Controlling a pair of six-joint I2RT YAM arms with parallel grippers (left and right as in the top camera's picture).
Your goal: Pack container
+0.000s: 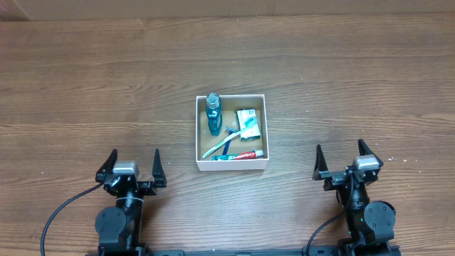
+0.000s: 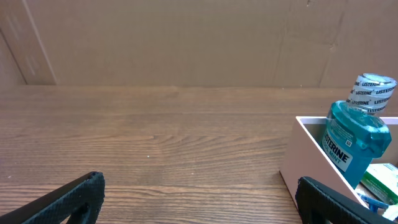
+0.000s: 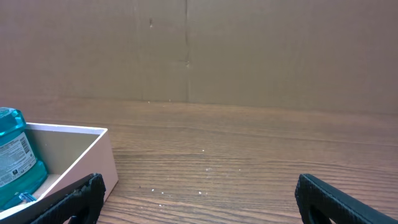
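Observation:
The container (image 1: 198, 131) is a shallow square box with white walls, in the middle of the table. In it lie a blue mouthwash bottle (image 1: 213, 112), a green-and-white packet (image 1: 247, 119), a toothbrush (image 1: 222, 145), a small razor (image 1: 232, 129) and a toothpaste tube (image 1: 238, 155). My left gripper (image 1: 132, 166) is open and empty, near the front edge to the container's left. My right gripper (image 1: 346, 161) is open and empty to its right. The left wrist view shows the container's wall (image 2: 308, 155) and the bottle (image 2: 353, 138). The right wrist view shows a container corner (image 3: 87, 155) and the bottle (image 3: 15, 163).
A brown cardboard wall (image 2: 186, 37) stands behind the far edge of the wooden table (image 1: 85, 85). A few white specks lie on the wood (image 3: 202, 168) in front of my right gripper.

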